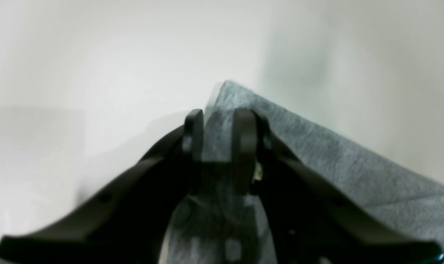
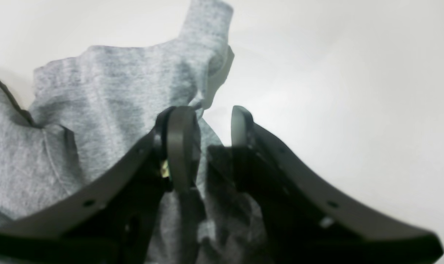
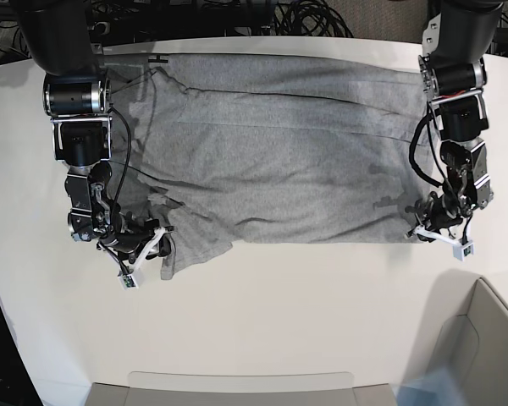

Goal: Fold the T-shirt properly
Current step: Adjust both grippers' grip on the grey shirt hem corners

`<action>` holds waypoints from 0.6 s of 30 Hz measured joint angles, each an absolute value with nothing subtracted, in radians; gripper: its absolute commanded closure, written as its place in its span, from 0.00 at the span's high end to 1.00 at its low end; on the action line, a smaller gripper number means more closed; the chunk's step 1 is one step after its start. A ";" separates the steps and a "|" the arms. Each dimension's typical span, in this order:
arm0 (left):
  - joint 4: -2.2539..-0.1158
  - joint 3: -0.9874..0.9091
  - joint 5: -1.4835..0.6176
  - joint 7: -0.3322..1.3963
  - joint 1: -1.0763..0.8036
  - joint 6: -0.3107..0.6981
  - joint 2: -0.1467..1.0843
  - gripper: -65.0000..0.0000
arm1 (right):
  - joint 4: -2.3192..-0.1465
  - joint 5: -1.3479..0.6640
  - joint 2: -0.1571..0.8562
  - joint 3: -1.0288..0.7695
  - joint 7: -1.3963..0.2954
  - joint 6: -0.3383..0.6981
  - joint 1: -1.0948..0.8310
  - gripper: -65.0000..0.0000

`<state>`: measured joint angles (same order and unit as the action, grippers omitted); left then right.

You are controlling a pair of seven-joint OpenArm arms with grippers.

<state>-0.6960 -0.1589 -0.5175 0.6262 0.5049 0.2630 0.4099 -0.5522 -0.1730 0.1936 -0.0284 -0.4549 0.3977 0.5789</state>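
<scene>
white table and background clutter
a white table (image 3: 262, 313) is lying bare toward six o'clock; black cables (image 3: 313, 15) are bunching at twelve o'clock.

Heather-grey T-shirt (image 3: 279, 161), white table (image 3: 279, 313)

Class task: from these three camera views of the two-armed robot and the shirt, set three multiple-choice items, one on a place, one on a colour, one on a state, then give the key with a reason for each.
1. Where does the left gripper work?
A. At a corner of the T-shirt
B. At its middle
C. Off the white table

2. What colour is the T-shirt?
A. Navy
B. Heather grey
C. Red

3. How does the T-shirt lie?
A. Folded into a small square
C. Rolled into a tube
B. Spread wide, with the part near the right gripper bunched

Key:
1 A, the left wrist view shows a cloth corner between the fingers.
2 B, all views show grey fabric.
3 B, the base view shows it spread across the table, rumpled by the right gripper.
</scene>
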 measured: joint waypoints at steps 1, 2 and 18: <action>-0.696 -0.159 -0.517 0.626 0.504 0.264 0.408 0.18 | -0.552 -0.173 0.194 -0.028 -0.455 0.398 0.579 0.28; -0.696 -0.159 -0.516 0.624 0.504 0.278 0.402 0.16 | -0.552 -0.173 0.193 -0.028 -0.455 0.398 0.579 0.28; -0.696 -0.160 -0.517 0.627 0.501 0.394 0.369 0.00 | -0.568 -0.163 0.186 -0.028 -0.460 0.398 0.577 0.26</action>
